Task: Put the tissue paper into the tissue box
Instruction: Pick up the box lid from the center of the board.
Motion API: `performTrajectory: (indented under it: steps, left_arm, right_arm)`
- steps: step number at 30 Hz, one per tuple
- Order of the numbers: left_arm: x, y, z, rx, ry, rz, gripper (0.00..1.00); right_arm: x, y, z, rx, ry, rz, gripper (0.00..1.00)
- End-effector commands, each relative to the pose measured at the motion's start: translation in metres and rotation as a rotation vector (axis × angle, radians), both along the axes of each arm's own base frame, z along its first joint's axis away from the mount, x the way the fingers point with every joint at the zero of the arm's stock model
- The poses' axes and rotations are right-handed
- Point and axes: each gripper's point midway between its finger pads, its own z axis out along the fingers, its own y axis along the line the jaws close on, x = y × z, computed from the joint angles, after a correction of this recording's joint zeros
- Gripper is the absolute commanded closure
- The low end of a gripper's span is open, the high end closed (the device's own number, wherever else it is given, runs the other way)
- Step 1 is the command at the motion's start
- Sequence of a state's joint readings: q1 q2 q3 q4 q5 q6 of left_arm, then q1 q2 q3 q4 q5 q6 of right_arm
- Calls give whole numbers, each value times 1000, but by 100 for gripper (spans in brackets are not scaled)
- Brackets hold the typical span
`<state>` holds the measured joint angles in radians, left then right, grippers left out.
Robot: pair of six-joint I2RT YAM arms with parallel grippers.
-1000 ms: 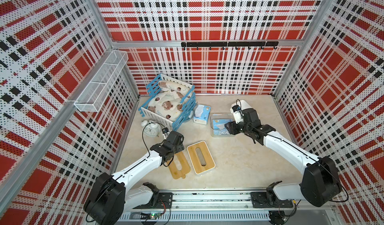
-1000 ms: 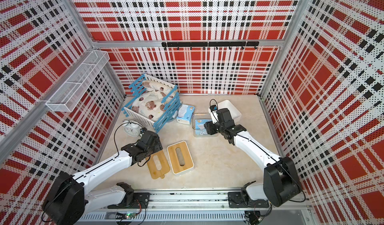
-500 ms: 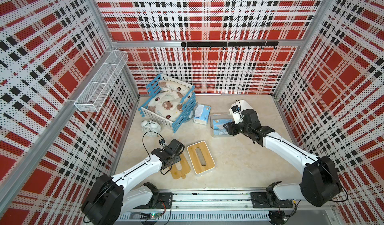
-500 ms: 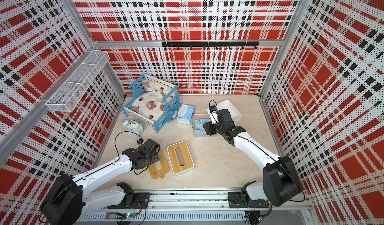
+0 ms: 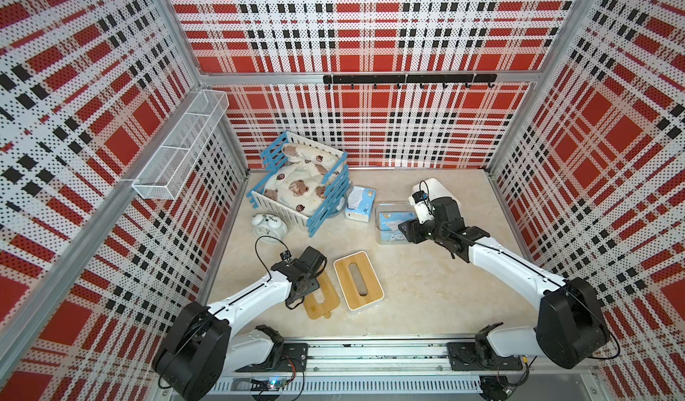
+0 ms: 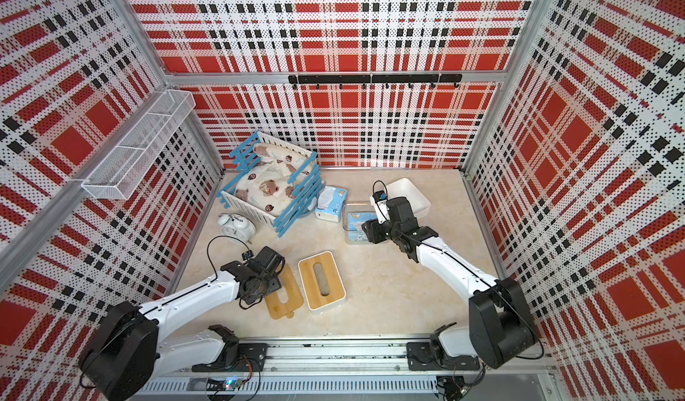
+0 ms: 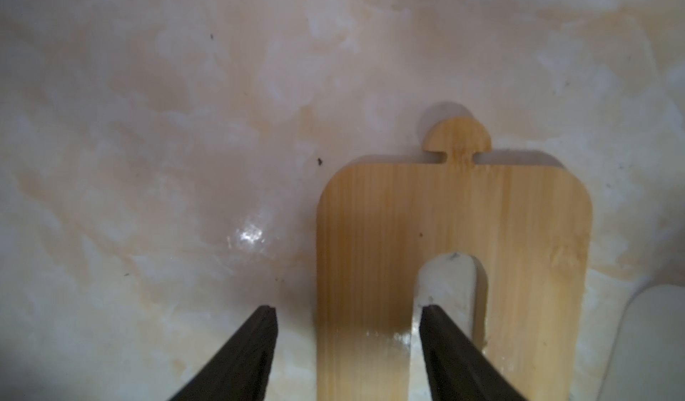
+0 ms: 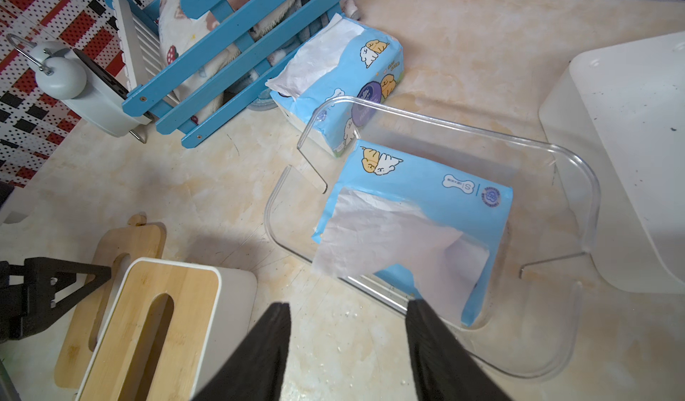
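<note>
One light-blue tissue paper pack (image 8: 426,195) leans inside a clear, lidless tissue box (image 8: 444,125), with a white sheet hanging out. A second pack (image 5: 358,202) lies beside the blue crib. My right gripper (image 8: 348,302) is open and empty, just outside the clear box's near rim; in both top views it (image 5: 406,230) (image 6: 367,232) covers that edge. My left gripper (image 7: 346,308) is open, low over a loose bamboo lid (image 7: 444,210). One finger is in the lid's slot and the other is outside its edge. A white tissue box with a bamboo lid (image 5: 348,269) stands next to it.
An open white box (image 5: 443,191) sits behind the clear one. The blue-and-white crib with a bear-print cushion (image 5: 304,184) and an alarm clock (image 5: 268,226) fill the back left. A wire basket (image 5: 181,147) hangs on the left wall.
My left gripper has come back from near the alarm clock and dropped onto the loose bamboo lid, with its jaws a little narrower. The right arm has barely moved.
</note>
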<state>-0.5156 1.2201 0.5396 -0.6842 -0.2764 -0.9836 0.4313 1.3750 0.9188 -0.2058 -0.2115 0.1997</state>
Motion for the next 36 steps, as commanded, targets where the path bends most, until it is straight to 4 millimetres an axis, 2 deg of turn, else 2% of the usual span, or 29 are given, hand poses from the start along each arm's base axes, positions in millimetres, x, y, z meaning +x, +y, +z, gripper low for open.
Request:
performTrajectory:
  steps: [1, 8, 13, 22, 27, 36]
  left_arm:
    - [7, -7, -3, -23, -1, -31, 32]
    - [4, -12, -10, -16, 25, -57, 36]
    - [1, -13, -16, -6, 42, -65, 43]
    - [20, -7, -18, -14, -23, -52, 58]
    - [42, -8, -8, 15, -86, -80, 64]
    - [63, 1, 18, 49, -179, -91, 67]
  right_arm:
    - [-1, 3, 7, 16, -28, 15, 42]
    - [1, 3, 6, 14, -27, 13, 42]
    - [1, 3, 6, 11, -27, 12, 42]
    - [2, 3, 5, 9, -24, 13, 42]
    - [4, 4, 5, 6, -17, 10, 42]
    - [7, 11, 3, 32, 14, 26, 42]
